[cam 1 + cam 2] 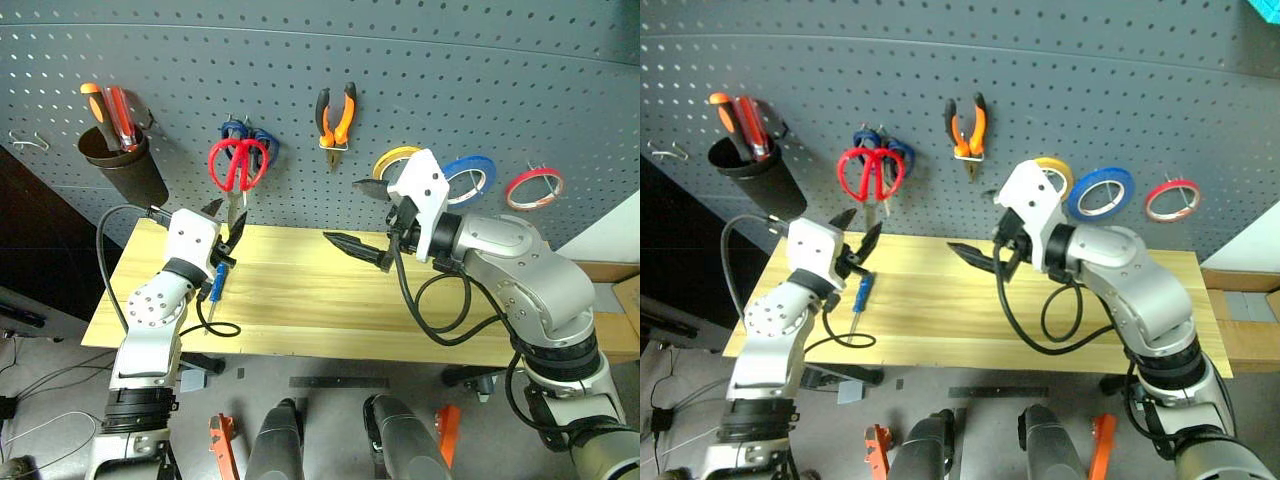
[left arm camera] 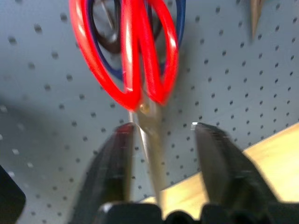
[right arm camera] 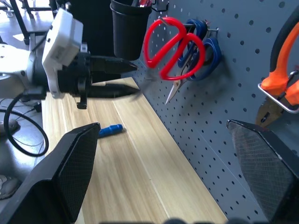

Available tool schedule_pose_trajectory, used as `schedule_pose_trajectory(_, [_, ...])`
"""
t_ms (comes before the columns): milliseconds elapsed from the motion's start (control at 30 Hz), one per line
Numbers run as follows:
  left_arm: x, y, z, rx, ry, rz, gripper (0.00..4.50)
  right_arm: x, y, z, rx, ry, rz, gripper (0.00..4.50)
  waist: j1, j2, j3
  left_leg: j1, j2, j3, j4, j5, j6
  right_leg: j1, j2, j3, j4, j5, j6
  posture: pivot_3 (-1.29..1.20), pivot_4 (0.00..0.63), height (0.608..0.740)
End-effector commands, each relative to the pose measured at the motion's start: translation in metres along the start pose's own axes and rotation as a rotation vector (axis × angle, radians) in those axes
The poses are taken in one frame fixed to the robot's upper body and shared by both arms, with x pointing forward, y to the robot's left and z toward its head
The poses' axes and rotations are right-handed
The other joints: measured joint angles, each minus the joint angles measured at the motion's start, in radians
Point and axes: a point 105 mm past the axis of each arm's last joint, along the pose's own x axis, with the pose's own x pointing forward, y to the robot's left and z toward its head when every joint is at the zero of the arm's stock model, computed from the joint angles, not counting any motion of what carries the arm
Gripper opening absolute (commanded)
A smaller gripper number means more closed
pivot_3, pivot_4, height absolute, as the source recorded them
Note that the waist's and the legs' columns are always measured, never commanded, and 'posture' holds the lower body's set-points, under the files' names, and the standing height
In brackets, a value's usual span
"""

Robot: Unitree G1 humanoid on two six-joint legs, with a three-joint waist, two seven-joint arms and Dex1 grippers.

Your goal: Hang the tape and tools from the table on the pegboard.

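The red-handled scissors (image 1: pixel 238 163) hang by their handles from a hook on the dark grey pegboard (image 1: pixel 450 80). My left gripper (image 1: pixel 226 222) is open just below them. Its fingers (image 2: pixel 114 158) stand on either side of the blades, with a gap showing on one side. The orange-and-black pliers (image 1: pixel 336 115) and the thin red tape (image 1: pixel 533 187) hang on the board too. The blue-handled screwdriver (image 1: pixel 216 282) lies on the wooden table (image 1: pixel 300 300) beside my left hand. My right gripper (image 1: pixel 362 217) is wide open and empty above the table's middle.
A black cup (image 1: pixel 120 165) on the board holds orange- and red-handled screwdrivers. Blue-handled scissors (image 1: pixel 262 140) hang behind the red ones. Yellow tape (image 1: pixel 395 158) and blue tape (image 1: pixel 470 175) hang behind my right hand. A black cable (image 1: pixel 215 328) loops from my left arm over the table's front left.
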Motion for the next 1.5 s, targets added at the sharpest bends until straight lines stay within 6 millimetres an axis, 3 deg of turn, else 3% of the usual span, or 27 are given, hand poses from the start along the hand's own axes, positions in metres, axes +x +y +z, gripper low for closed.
schedule_pose_trajectory(33, [-0.004, 0.000, -0.008, -0.050, 0.064, 0.014, 3.75, -0.003, 0.004, 0.010, -0.003, -0.042, 0.000, 4.50, 0.000, 0.000, 0.000, 0.000, 0.000, 0.000, 0.000, 0.000, 0.000, 0.000, 0.000, 0.000, 0.000, 0.000, 0.000, -0.09, 0.254, 0.740])
schedule_pose_trajectory(67, [-0.006, 0.000, -0.018, -0.081, 0.123, 0.015, 4.06, -0.002, 0.006, 0.006, 0.019, -0.030, 0.002, 4.50, -0.001, 0.000, 0.000, 0.000, 0.000, 0.000, 0.000, 0.000, 0.000, 0.000, 0.000, 0.000, 0.000, 0.000, 0.000, -0.09, 0.257, 0.740])
schedule_pose_trajectory(167, [-0.016, -0.001, -0.051, -0.174, 0.306, 0.012, 4.06, 0.005, 0.019, -0.012, 0.082, 0.027, 0.005, 4.50, -0.005, 0.000, 0.000, 0.000, 0.000, 0.000, 0.000, 0.000, 0.000, 0.000, 0.000, 0.000, 0.000, 0.000, 0.000, -0.09, 0.265, 0.740])
schedule_pose_trajectory(367, [-0.032, 0.022, -0.091, -0.269, 0.549, 0.115, 4.06, 0.021, 0.042, -0.035, 0.165, 0.114, 0.006, 4.50, -0.010, 0.001, 0.002, 0.000, 0.000, -0.001, 0.000, 0.000, 0.000, 0.000, 0.000, 0.000, 0.001, 0.000, 0.000, -0.07, 0.288, 0.740])
schedule_pose_trajectory(467, [-0.034, 0.024, -0.106, -0.312, 0.653, 0.112, 4.06, 0.027, 0.045, -0.038, 0.210, 0.143, -0.006, 4.50, -0.010, 0.001, 0.002, 0.000, 0.001, -0.002, 0.000, 0.000, 0.000, 0.000, 0.001, -0.001, 0.001, 0.000, 0.000, -0.07, 0.296, 0.740])
schedule_pose_trajectory(667, [-0.024, 0.028, -0.131, -0.423, 0.784, 0.141, 4.06, 0.038, 0.045, -0.040, 0.251, 0.195, -0.004, 4.50, -0.006, 0.002, 0.005, 0.000, 0.000, -0.002, 0.000, 0.000, 0.000, 0.000, 0.000, -0.001, 0.000, 0.000, 0.000, -0.08, 0.307, 0.740])
schedule_pose_trajectory(933, [-0.008, 0.011, -0.141, -0.392, 0.836, 0.056, 4.06, 0.049, 0.050, -0.023, 0.234, 0.168, 0.035, 4.50, -0.014, 0.003, 0.006, -0.001, 0.000, -0.002, -0.001, 0.000, 0.000, -0.001, 0.000, -0.002, 0.000, 0.000, 0.000, -0.10, 0.311, 0.740])
schedule_pose_trajectory(1033, [-0.009, 0.010, -0.144, -0.414, 0.847, 0.058, 3.45, 0.049, 0.052, -0.017, 0.215, 0.155, 0.052, 4.50, -0.019, 0.003, 0.006, -0.002, 0.000, -0.002, -0.001, 0.000, 0.000, -0.002, 0.000, -0.002, 0.000, 0.000, 0.000, -0.10, 0.307, 0.740])
schedule_pose_trajectory(1300, [-0.029, 0.015, -0.153, -0.498, 0.872, 0.147, 0.61, 0.051, 0.045, -0.007, 0.178, 0.124, 0.050, 4.50, -0.024, 0.003, 0.006, -0.002, 0.000, -0.002, -0.001, 0.000, 0.000, -0.002, 0.000, -0.002, 0.000, 0.000, 0.000, -0.09, 0.294, 0.740])
schedule_pose_trajectory(1500, [-0.032, 0.021, -0.116, -0.521, 0.664, 0.193, 0.48, 0.046, 0.039, 0.003, 0.142, 0.085, 0.056, 4.50, -0.023, 0.003, 0.006, -0.003, 0.002, -0.002, -0.001, 0.000, 0.000, -0.003, -0.002, -0.001, 0.000, 0.000, 0.000, -0.08, 0.282, 0.740])
